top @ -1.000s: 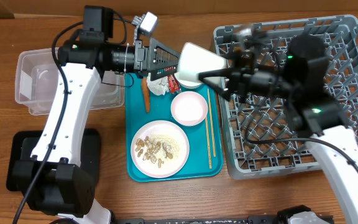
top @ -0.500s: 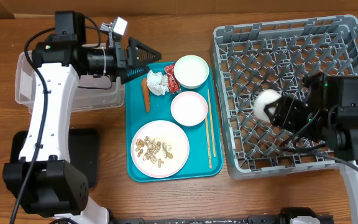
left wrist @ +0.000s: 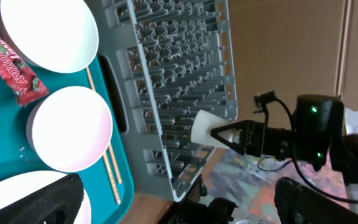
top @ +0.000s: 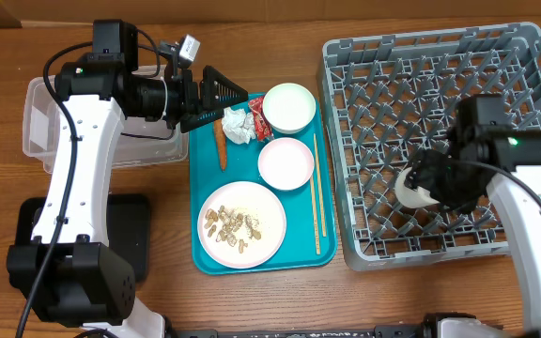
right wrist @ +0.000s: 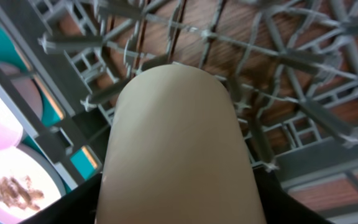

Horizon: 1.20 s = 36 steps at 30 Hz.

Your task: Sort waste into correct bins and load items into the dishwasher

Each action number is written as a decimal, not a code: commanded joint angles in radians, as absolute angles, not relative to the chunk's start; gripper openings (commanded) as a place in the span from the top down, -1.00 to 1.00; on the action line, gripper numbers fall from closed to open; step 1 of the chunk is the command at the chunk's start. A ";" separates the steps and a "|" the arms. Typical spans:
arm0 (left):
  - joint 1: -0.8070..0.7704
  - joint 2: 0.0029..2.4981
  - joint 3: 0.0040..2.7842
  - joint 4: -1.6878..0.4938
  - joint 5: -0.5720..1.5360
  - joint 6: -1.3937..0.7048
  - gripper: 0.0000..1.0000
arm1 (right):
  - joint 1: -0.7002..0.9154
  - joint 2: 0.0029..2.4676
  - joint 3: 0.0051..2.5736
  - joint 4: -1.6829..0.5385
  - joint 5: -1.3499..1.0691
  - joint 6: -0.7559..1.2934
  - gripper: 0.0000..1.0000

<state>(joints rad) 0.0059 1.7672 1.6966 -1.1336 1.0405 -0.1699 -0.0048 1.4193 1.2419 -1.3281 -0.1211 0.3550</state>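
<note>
My right gripper is opening to let go of the small white cup in the grey dish rack, left of centre. In the right wrist view the cup fills the frame above the rack's pegs. My left gripper is open and empty, above the teal tray's far left corner, next to the paper wad, carrot and red wrapper. On the tray lie a white bowl, a pink bowl, a plate with food scraps, and chopsticks.
The clear tub stands at the far left, under my left arm. The black tray lies nearer the front left. The teal tray sits between the bins and the rack. The left wrist view shows the white bowl and pink bowl.
My right gripper has carried the cup from over the teal tray to the rack and lowered it. My left gripper pulled back left, then shifted slightly right.
</note>
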 commanded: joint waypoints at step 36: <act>-0.021 1.605 1.798 -1.432 0.125 -0.389 -0.76 | 0.576 1.546 1.336 -0.968 0.107 0.446 -0.48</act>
<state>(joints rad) -0.0719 1.7191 1.7485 -1.4075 0.1287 -0.4160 0.5739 1.4872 1.3197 -0.9878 -0.0696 0.4007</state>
